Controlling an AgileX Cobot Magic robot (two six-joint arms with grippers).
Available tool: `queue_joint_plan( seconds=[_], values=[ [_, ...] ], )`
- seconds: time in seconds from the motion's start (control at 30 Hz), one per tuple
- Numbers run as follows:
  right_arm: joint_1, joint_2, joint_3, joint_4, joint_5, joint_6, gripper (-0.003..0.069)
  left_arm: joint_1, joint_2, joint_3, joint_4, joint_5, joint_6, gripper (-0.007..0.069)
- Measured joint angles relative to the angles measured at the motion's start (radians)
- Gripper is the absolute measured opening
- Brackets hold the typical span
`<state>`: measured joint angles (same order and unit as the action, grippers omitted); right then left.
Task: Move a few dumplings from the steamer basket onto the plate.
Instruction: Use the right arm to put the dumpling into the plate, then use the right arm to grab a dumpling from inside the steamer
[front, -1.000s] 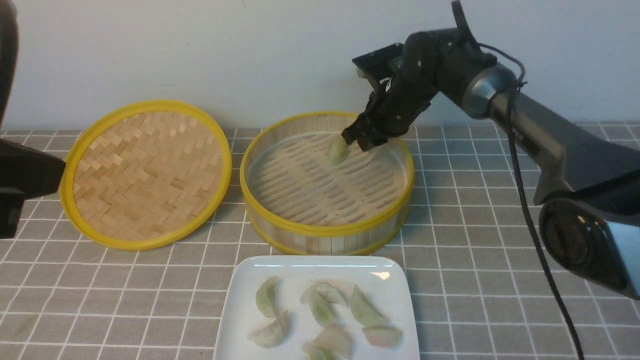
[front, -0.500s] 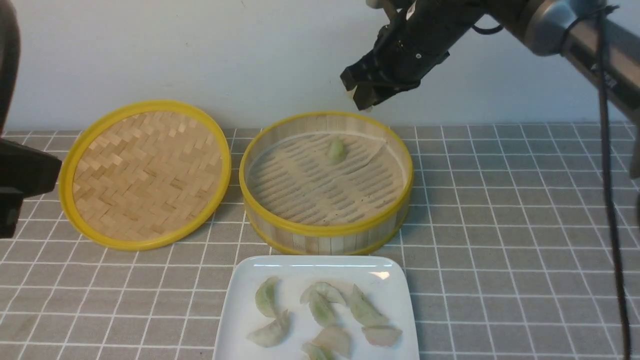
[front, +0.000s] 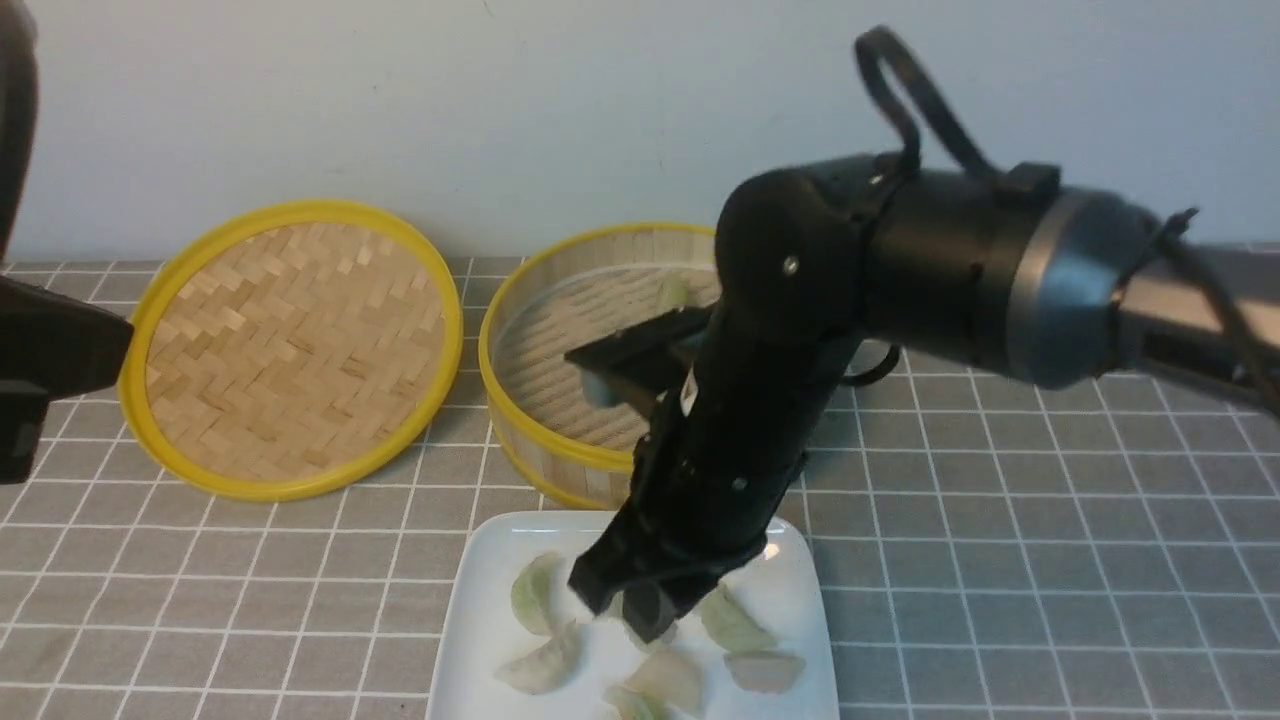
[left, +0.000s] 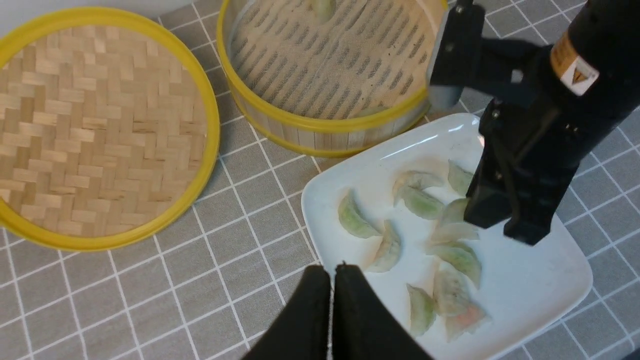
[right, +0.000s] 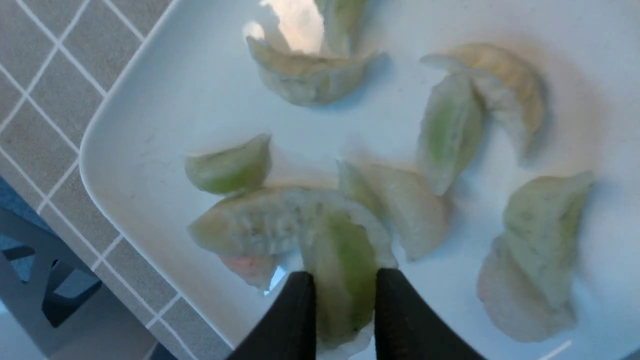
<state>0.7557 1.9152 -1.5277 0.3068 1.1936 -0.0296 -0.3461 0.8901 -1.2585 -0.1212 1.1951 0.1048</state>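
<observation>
Jaws of the R gripper (front: 640, 610) are pinching one pale-green dumpling (right: 345, 260) btwn the tips, closed only as far as its skin allows. The gripper is hanging low over the middle of the plate (front: 478, 640). Can't tell whether the dumpling is touching the plate or the ones under it. L gripper (left: 332, 282) is sitting w/ jaws pressed together, holding nothing, off to the plate's left and apart from it.

Progress, judging by the layout: several dumplings (left: 355, 220) are already lying on the plate, scattered round its centre, some overlapping. Steamer basket (front: 492, 350) is standing just beyond the plate's far edge, close but apart. It's looking almost bare, w/ only a lone dumpling (front: 675, 292) showing, at the side farthest from the plate. Lid (front: 290, 345) is lying beyond the plate and to its left.

So "a few" is prob. more than covered. What's remaining: letting go of this one and going back to the basket for another.
</observation>
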Motion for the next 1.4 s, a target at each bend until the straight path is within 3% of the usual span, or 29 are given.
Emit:
queue_joint_plan(
  seconds=[0.23,0.27,0.33,0.4,0.53,0.9,1.13,1.4],
  values=[
    [0.014,0.033,-0.002,0.016,-0.048,0.014,0.0183,0.000,0.000,0.000,0.000,-0.001,0.013,-0.0005],
    [0.014,0.033,-0.011,0.019,-0.047,0.012,0.0272,0.000,0.000,0.000,0.000,-0.001,0.014,-0.0005],
    [0.014,0.033,-0.024,0.018,-0.047,0.009,0.0330,0.000,0.000,0.000,0.000,-0.002,0.018,-0.0005],
    [0.011,0.033,-0.083,0.009,-0.040,0.006,0.0461,0.000,0.000,0.000,0.000,-0.002,0.019,-0.0005],
    [-0.027,0.046,-0.225,-0.055,-0.051,0.015,0.0579,0.000,0.000,0.000,0.000,-0.005,0.020,-0.0005],
    [-0.215,0.347,-0.678,-0.295,-0.179,0.124,0.0594,0.000,0.000,0.000,0.000,-0.005,0.020,-0.0005],
    [-0.255,0.574,-0.876,-0.307,-0.180,0.168,0.0591,0.000,0.000,0.000,0.000,0.000,0.020,-0.0005],
    [-0.257,0.619,-0.901,-0.329,-0.149,0.168,0.0591,0.000,0.001,0.000,0.003,0.001,0.020,-0.0005]
  ],
)
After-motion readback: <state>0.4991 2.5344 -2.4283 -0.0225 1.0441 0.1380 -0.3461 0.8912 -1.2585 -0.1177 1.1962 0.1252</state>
